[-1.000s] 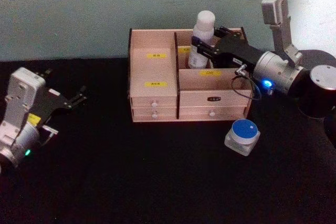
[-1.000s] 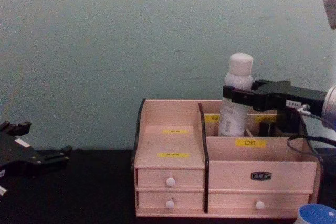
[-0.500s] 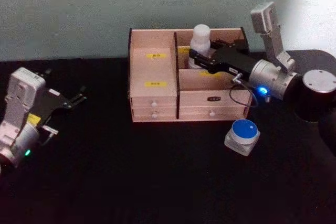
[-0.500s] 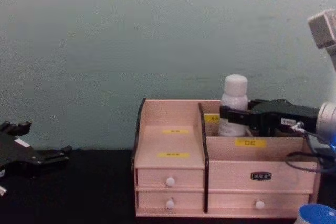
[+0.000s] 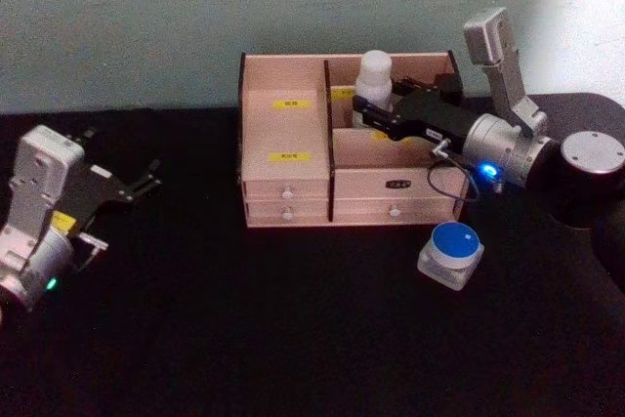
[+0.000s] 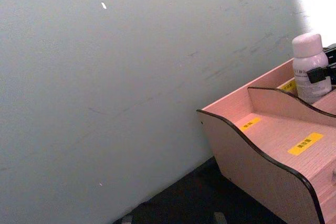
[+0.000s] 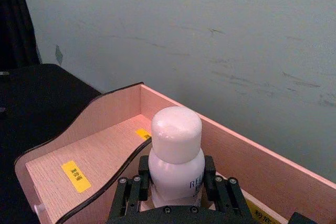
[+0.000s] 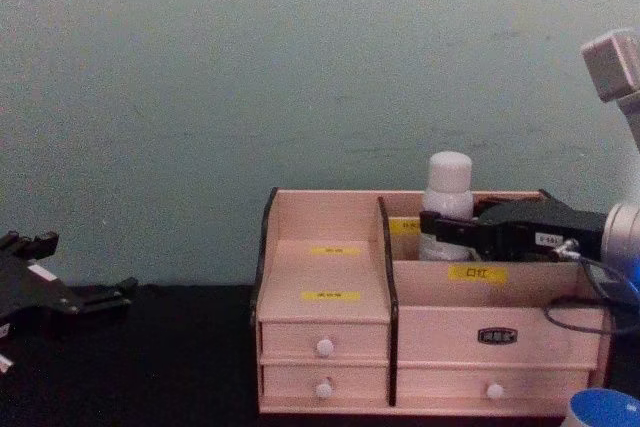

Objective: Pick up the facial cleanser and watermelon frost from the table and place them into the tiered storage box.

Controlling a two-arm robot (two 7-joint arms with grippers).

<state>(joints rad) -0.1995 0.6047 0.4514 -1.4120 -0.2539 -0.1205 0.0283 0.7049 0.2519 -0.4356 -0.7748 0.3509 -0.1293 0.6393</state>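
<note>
Facial cleanser (image 5: 374, 80) stands upright in the storage box's (image 5: 288, 187) rear compartment, 1 o'clock on the table (image 5: 244, 339), pinched below its cap by the right gripper (image 5: 369, 110). Probably light, stiff, slippery. Watermelon frost jar (image 5: 450, 254) sits at 4 o'clock, likely breakable; grip its sides. Left gripper (image 5: 132, 181) rests spread at 9 o'clock.

Rear right compartment of the tiered storage box (image 5: 283, 129) is blocked: facial cleanser (image 5: 375, 70) stands there w/ right gripper (image 5: 374, 112) clamped around it. Left shelves & front right compartment are open from above. Table (image 5: 244, 319) is free around the watermelon frost (image 5: 451, 253).
</note>
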